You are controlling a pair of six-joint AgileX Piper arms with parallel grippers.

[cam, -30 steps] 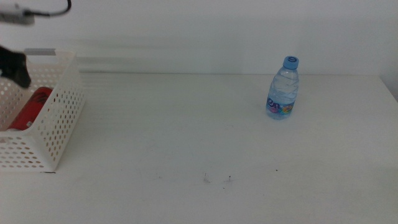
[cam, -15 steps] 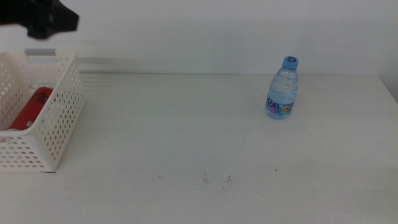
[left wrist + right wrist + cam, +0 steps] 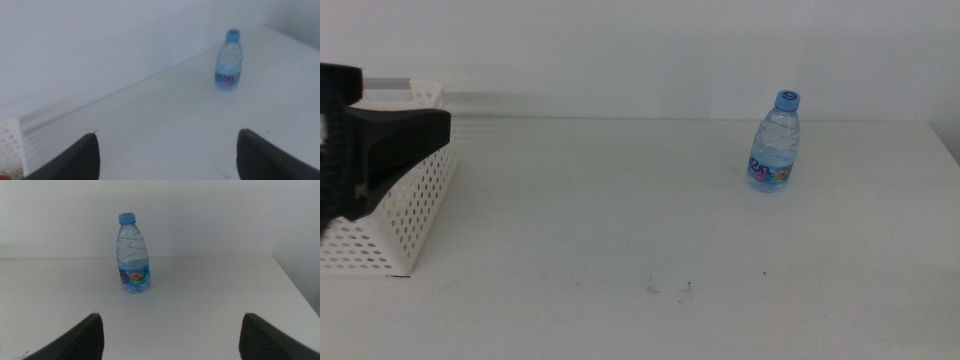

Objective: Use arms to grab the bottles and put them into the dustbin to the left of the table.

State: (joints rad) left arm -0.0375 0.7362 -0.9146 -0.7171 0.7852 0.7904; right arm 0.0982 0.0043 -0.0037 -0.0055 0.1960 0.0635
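Note:
A small clear water bottle (image 3: 776,142) with a blue cap stands upright at the table's back right; it also shows as the bottle (image 3: 229,60) and the bottle (image 3: 134,255) in the wrist views. The white perforated dustbin (image 3: 412,222) sits at the left edge. The black left arm (image 3: 380,150) hangs in front of the bin and hides its inside. My left gripper (image 3: 167,137) is open and holds nothing, far from the bottle. My right gripper (image 3: 171,317) is open too, facing the bottle from some distance, and is out of the middle view.
The white table (image 3: 620,220) stretches wide between bin and bottle, with tiny dark specks (image 3: 668,288) near the front. A corner of the bin (image 3: 10,150) shows in the left wrist view. The table's right edge lies well to the right of the bottle.
The left arm has risen and now covers the bin's inside and the red can seen there before. The bottle has not moved.

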